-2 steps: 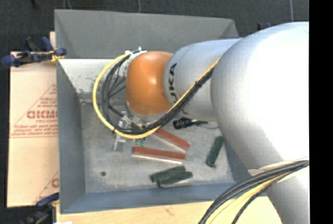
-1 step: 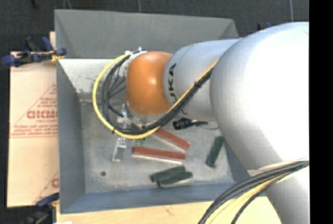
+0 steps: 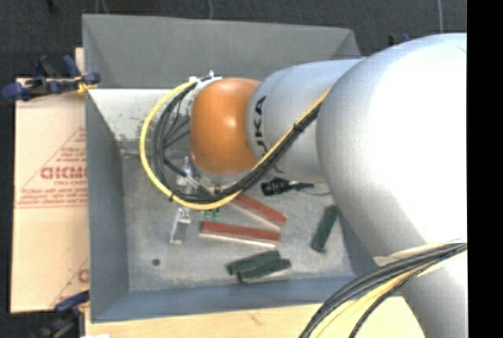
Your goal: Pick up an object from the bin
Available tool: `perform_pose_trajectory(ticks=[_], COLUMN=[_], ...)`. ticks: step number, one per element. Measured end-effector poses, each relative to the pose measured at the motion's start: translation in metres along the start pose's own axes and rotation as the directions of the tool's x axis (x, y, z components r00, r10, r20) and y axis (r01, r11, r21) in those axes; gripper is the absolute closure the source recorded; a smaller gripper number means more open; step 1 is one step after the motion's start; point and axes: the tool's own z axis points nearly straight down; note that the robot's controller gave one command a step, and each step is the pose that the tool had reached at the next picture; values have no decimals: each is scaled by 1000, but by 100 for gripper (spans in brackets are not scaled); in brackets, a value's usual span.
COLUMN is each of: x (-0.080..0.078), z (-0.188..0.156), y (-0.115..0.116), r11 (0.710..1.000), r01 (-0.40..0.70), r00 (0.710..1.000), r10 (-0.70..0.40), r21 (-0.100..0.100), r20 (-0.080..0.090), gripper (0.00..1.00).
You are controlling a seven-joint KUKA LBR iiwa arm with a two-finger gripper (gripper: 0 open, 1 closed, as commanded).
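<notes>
The claw (image 3: pixel 183 223) hangs low over the left middle of the bin (image 3: pixel 104 203), mostly hidden under the arm's orange cover (image 3: pixel 224 124); whether it is released or clenched I cannot tell, and nothing shows in its grasp. Nearest to it is a long red-brown bar (image 3: pixel 240 232) lying flat on the bin floor, its left end just beside the claw and its length running off to the right. A second bar (image 3: pixel 265 210) of the same colour lies slanted just above it, partly under the arm. Further off are a pair of dark green pieces (image 3: pixel 258 267) near the front wall, one green block (image 3: pixel 324 229) to the right, and a small black thing (image 3: pixel 277 187) by the arm. The first bar looks like the likeliest pick. It seems stiff, light and not fragile, with straight narrow sides that should clamp well across its width. Taken at the near end it would probably droop or swing, so a hold nearer its middle looks safer, where it lies clear of the second bar.
</notes>
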Motion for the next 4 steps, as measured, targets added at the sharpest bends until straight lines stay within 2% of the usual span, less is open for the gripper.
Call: perform_pose_trajectory(ticks=[1, 2, 3, 4], x=[0, 15, 15, 27], z=[-2, -3, -3, -184], y=[-42, -92, -92, -90], r11=[1000, 997, 996, 998], r01=[4, -83, -85, -55], r00=[1000, 997, 996, 998], r10=[-4, 83, 85, 55], r21=[-1, 2, 2, 4], r20=[-3, -3, -3, -1], gripper=[0, 100, 100, 100])
